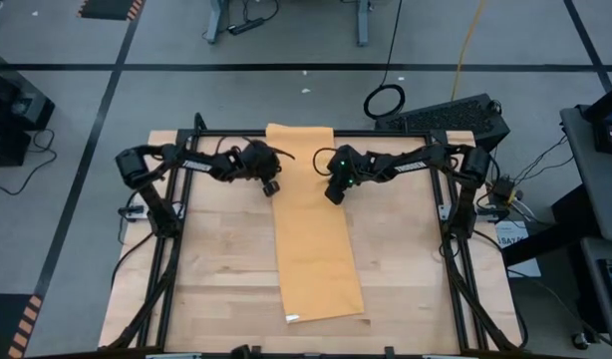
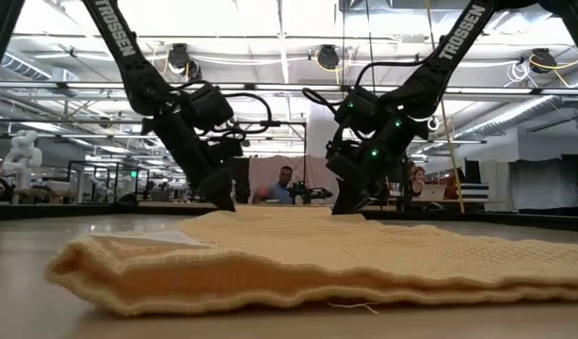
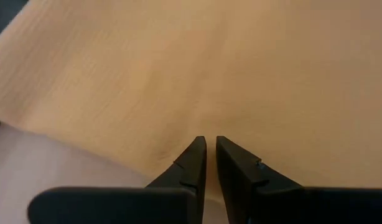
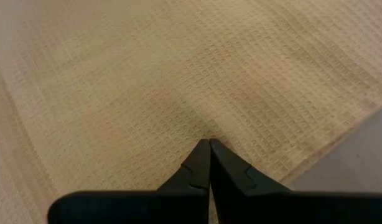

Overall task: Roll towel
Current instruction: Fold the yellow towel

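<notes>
- towel (image 1: 314, 244): mustard-yellow, folded into a long narrow strip, lying flat down the middle of the wooden tabletop (image 1: 216, 269); far end reaches the tabletop's back edge, near end stops short of the front edge
- small white tag (image 1: 292, 318) at the near end's left corner (high view)
- low view: near end of the towel (image 2: 298, 259) fills the foreground, layered edge visible, a loose thread at the bottom
- left gripper (image 1: 271, 186) at the towel's left edge, toward the far end; tips down at the fabric
- left wrist view: left gripper (image 3: 210, 149) fingers nearly together, only a thin slit between them, tips on the towel (image 3: 197, 68) just inside its edge; whether cloth is pinched in the slit, cannot tell
- right gripper (image 1: 333, 192) at the towel's right edge, across from the left one, also toward the far end
- right wrist view: right gripper (image 4: 209, 147) fingers clenched fully, tips pressing into the waffle weave of the towel (image 4: 178, 74), a slight pucker at the tips (no clear fold held between them)
- low view: both grippers come down onto the far part of the towel, left gripper (image 2: 225, 202), right gripper (image 2: 344, 207)
- person (image 2: 283, 185) seated in the room behind
</notes>
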You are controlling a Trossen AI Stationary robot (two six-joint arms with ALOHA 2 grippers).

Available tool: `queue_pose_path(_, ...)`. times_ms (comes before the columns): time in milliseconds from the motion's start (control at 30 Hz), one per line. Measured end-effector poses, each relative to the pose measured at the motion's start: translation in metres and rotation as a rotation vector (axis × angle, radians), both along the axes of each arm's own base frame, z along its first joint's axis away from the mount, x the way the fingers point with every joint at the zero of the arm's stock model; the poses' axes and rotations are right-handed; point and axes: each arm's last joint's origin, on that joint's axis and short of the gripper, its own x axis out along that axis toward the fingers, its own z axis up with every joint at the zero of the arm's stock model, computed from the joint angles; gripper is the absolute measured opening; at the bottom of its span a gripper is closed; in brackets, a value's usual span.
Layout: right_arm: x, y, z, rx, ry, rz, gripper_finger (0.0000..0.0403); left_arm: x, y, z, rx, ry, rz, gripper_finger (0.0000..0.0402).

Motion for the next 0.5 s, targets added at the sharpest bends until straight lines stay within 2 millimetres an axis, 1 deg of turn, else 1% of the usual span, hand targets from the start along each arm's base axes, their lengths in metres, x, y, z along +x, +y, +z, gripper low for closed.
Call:
queue_pose_path(200, 0.002, 0.004, 0.000, 0.049, -0.017, -0.018, 0.0000, -0.001, 0.014, -0.004, 0.035, -0.037, 0.031, 0.0044)
queue_pose_path(333, 0.002, 0.010, 0.005, 0.046, -0.020, -0.007, 0.0000, -0.005, 0.022, -0.007, 0.046, -0.039, 0.047, 0.0044)
queue_pose_path(433, 0.001, 0.015, 0.021, 0.026, -0.045, 0.018, 0.0000, -0.007, 0.024, -0.004, 0.050, -0.046, 0.051, 0.0044)
queue_pose_path(500, -0.002, 0.021, 0.036, 0.003, -0.051, 0.035, 0.0000, -0.007, 0.024, 0.005, 0.060, -0.074, 0.057, 0.0044)
